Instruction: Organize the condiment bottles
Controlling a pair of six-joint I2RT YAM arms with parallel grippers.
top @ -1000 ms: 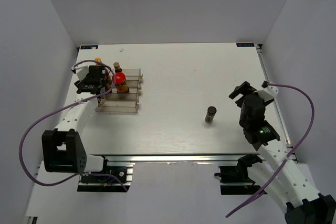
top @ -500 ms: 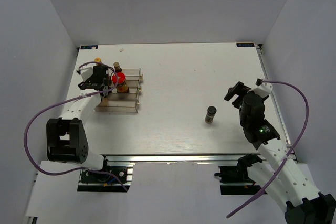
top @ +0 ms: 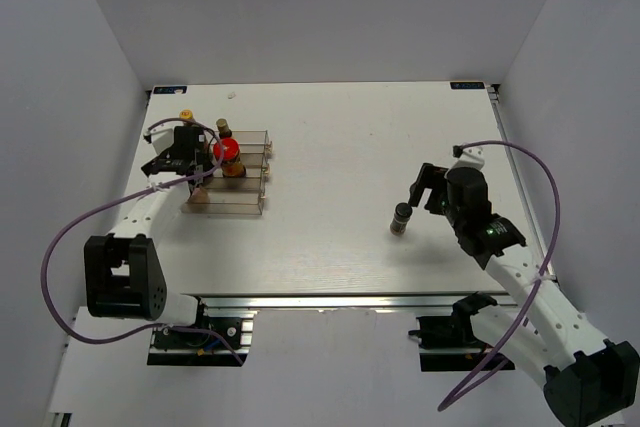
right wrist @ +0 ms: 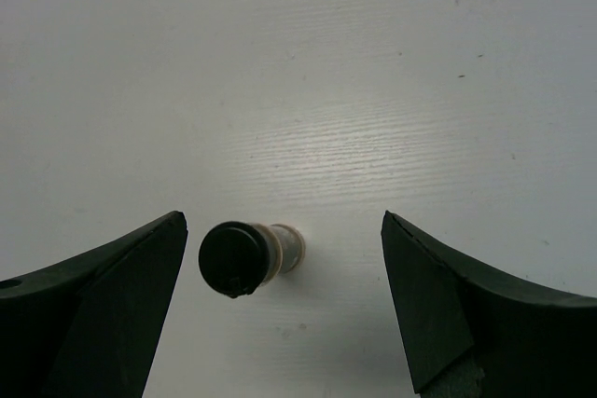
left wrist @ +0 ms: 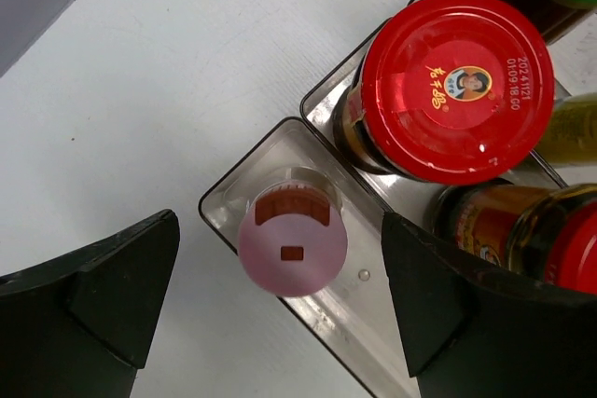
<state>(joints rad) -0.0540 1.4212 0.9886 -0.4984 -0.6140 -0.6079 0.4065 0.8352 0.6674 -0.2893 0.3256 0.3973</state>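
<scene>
Dark-capped bottle (right wrist: pixel 244 256) stood alone toward the bench's (right wrist: pixel 373 90) right edge, off-centre beneath the wide right gripper (right wrist: pixel 282 230); closing unevenly could topple it. Left gripper (left wrist: pixel 280 230) gaped over the racked pink-capped bottle (left wrist: pixel 292 244).

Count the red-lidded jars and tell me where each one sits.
2. One red-lidded jar stands in the clear rack next to the pink-capped bottle. The second jar sits in the rack beside the first, cut off at the picture's edge. No others show.
</scene>
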